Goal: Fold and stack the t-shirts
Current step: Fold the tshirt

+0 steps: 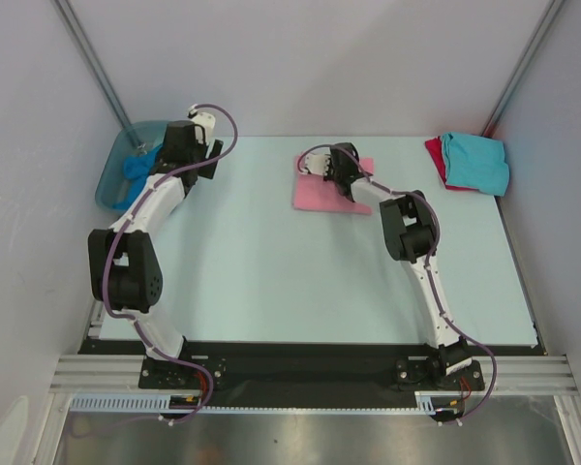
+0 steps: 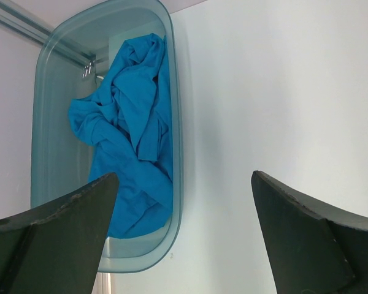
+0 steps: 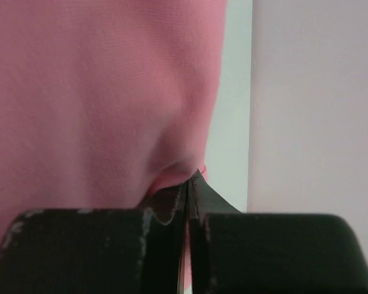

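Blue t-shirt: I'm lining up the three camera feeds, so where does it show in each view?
Top external: blue t-shirt lies crumpled in the tub at the table's far left corner.
Left wrist: upper left of the picture, blue t-shirt inside the tub.
Right wrist: not in it; the pink t-shirt fills most of that view.
Shared landmark: the tub, seen in the top external and left wrist views.

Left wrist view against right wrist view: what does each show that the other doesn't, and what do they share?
Only the left wrist view: a crumpled blue t-shirt lying in a plastic tub, framed by the open left hand. Only the right wrist view: the right hand shut on a fold of the pink t-shirt. Both: the pale table.
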Controlling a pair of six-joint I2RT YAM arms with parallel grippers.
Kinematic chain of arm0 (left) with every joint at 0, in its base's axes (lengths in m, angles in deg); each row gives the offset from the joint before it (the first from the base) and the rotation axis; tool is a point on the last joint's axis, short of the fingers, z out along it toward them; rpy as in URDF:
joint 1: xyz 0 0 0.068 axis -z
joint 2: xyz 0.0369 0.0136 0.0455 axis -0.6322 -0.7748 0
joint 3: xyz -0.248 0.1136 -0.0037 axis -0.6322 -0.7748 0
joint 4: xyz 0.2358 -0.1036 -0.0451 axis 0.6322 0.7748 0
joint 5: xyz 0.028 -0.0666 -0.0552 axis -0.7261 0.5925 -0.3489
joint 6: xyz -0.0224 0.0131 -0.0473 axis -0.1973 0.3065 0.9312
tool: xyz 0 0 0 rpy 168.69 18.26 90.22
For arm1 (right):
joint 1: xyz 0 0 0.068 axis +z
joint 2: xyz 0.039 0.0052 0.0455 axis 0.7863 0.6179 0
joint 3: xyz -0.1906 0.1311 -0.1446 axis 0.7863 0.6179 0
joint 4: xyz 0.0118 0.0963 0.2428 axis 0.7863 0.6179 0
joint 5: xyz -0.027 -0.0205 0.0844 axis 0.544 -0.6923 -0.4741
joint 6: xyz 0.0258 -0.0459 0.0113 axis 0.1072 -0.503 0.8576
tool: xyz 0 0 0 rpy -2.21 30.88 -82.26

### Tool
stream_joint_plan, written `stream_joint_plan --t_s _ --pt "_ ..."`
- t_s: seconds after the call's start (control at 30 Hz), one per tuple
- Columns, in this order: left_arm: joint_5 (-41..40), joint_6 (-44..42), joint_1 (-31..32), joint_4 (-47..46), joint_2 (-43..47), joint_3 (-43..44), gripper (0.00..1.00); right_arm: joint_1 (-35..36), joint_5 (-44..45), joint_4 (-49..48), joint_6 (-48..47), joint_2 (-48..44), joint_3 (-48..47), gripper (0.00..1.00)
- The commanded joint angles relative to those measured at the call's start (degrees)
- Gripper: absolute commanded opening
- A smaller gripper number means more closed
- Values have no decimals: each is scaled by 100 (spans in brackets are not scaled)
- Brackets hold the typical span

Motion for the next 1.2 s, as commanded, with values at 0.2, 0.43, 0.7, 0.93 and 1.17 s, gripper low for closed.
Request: stream_joint_plan --t_s 0.2,0.43,0.7,0.93,1.17 --pt "-1 65 50 -87 -6 220 96 77 310 109 101 142 20 16" --pt "-10 92 41 -79 73 177 96 -90 969 286 198 135 -789 92" --pt "51 -145 41 -87 205 168 96 -363 1024 706 214 -612 -1026 95" --pt "280 -654 85 -96 512 19 96 -530 848 1705 959 -1412 -831 96" --pt "219 -919 235 -140 820 -280 96 -635 295 4176 3295 -1483 -1808 95"
